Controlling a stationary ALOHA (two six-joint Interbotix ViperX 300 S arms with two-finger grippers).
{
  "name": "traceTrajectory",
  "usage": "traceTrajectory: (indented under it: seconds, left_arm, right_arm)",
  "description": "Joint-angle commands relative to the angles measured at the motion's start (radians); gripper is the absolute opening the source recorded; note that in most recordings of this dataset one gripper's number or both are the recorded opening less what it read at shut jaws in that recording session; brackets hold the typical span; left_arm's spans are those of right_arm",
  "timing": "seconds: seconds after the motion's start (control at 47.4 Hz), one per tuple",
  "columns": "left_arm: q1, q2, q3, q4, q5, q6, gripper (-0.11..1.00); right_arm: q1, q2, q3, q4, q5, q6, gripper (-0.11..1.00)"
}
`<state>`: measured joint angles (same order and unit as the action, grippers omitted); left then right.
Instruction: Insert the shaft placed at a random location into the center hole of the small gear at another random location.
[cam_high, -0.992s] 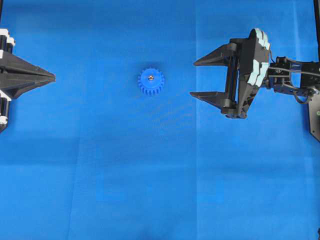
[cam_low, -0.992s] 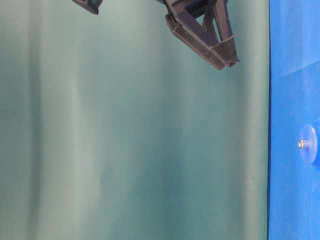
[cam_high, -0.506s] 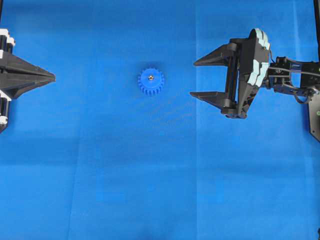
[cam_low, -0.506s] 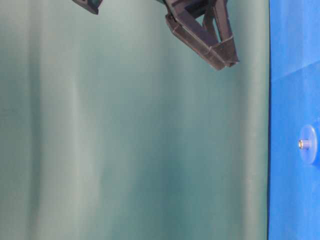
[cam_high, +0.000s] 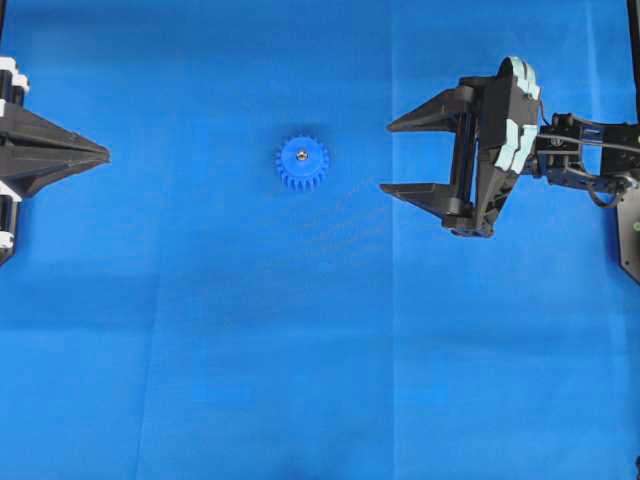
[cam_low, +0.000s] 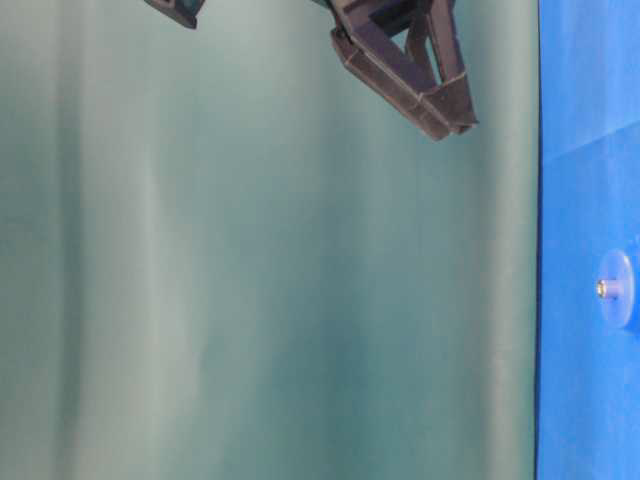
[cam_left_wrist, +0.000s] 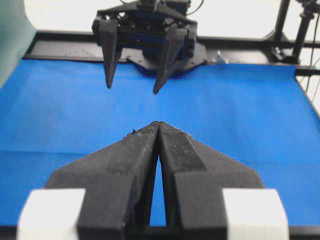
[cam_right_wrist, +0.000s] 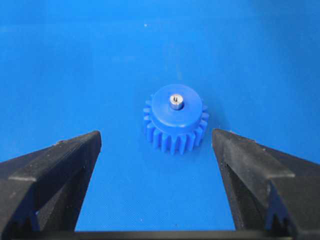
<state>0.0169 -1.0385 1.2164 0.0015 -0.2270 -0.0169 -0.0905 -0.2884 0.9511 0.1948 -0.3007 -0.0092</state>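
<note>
In the right wrist view, nearest to us, our right gripper (cam_right_wrist: 156, 175) stands with its jaws spread wide and nothing between them. Just beyond, on the blue mat (cam_right_wrist: 75, 65), sits the small gear (cam_right_wrist: 175, 119), flat on its face with the teeth ringing a raised hub. The shaft (cam_right_wrist: 175, 101) stands upright in the center hole, its silver end poking a little above the hub, so we judge the insertion done, or all but done.

From overhead the same holds: the small gear (cam_high: 302, 164) lies left of middle with a bright dot at its hub, the right gripper (cam_high: 386, 157) is well apart to its right, and the left gripper (cam_high: 106, 154) is far off at the left edge. In the left wrist view that gripper's jaws are pressed together at the tips, holding nothing we can see.

What remains, in our judgement, is to leave things be. If we check the seating, we should keep the open jaws clear of the teeth and pull back level, since a nudge could slide the gear or tilt the pin. Whether the pin is fully bottomed we cannot tell.
</note>
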Motion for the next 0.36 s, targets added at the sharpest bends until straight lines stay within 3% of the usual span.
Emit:
traceTrajectory:
  seconds: [0.0,0.338]
  left_arm:
    - [0.002,-0.005,-0.015,0.000,-0.005,0.000,0.00]
    - [0.002,-0.021,-0.018,0.000,0.017,0.000,0.00]
  right_arm:
    - [0.003,-0.014,-0.020,0.002,-0.003,0.002,0.78]
    - [0.005,-0.034,-0.025,0.002,-0.003,0.002,0.78]
